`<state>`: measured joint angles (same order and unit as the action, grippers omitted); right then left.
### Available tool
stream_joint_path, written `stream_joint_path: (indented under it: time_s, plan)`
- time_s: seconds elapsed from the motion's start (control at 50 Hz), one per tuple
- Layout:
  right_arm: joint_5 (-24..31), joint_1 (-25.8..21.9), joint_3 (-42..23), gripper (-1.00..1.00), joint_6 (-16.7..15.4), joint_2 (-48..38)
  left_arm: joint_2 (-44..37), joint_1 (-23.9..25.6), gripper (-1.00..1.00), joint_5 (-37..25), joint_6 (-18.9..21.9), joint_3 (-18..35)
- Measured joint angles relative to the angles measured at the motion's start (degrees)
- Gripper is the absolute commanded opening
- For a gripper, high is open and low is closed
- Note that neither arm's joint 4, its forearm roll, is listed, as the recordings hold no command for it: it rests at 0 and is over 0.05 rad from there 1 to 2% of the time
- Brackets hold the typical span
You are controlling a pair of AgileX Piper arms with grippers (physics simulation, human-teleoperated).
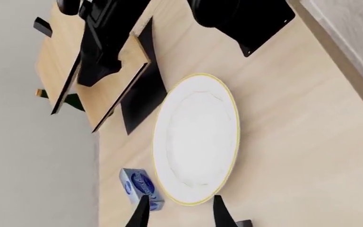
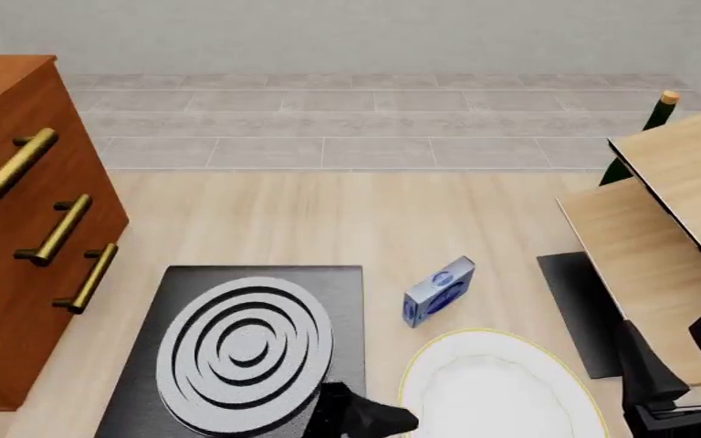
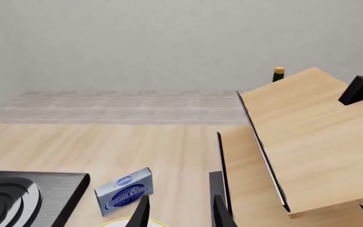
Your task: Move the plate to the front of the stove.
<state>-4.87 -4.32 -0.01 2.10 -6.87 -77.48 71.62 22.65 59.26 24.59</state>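
**Plate sits beside the stove, untouched, with nothing on it**

The plate (image 2: 496, 388) lies flat on the wooden surface (image 2: 326, 228), just to the right of the stove (image 2: 247, 351) and at its near end, a narrow strip of bare wood between them. A small blue and silver box (image 2: 438, 292) stands just beyond the plate, off the stove's right edge. Further right of the stove are a dark mat (image 2: 576, 310) and two pale wooden boards (image 2: 679, 210), with a green bottle (image 2: 643, 137) behind them.

The plate looks rigid, glazed and smooth, so I judge it slippery, fairly light and liable to chip if dropped or knocked against the stove. It is shallow and lies close to the wood, so the thin gold rim is the only place to take hold: one finger over the rim, the other beneath its lip. Sliding it may be safer than lifting it high.

The plate holds nothing; its white face is bare. The stove's ringed burner is bare too.

The left gripper (image 1: 180, 213) has its fingers apart, held above and short of the plate's rim, not yet around it. The right gripper (image 3: 178, 210) also has its fingers apart, holding nothing, with the plate's edge just showing between them.
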Motion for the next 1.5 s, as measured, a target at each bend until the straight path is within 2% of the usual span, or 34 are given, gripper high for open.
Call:
stream_joint_path:
  time_s: [0.6, 1.06, 1.5]
  plan:
    - [-1.7, -0.6, 0.0, 1.0, 0.3, -1.6, -12.9, 3.3, 1.0, 7.1, -1.5, 2.4]
    - [-1.8, -0.8, 0.0, 1.0, 0.6, -1.9, -20.4, 3.8, 1.0, 12.0, -1.9, 3.0]
    - [-0.5, -1.1, 0.0, 1.0, 1.1, -0.3, -27.0, 2.2, 1.0, 18.0, 0.7, 2.8]
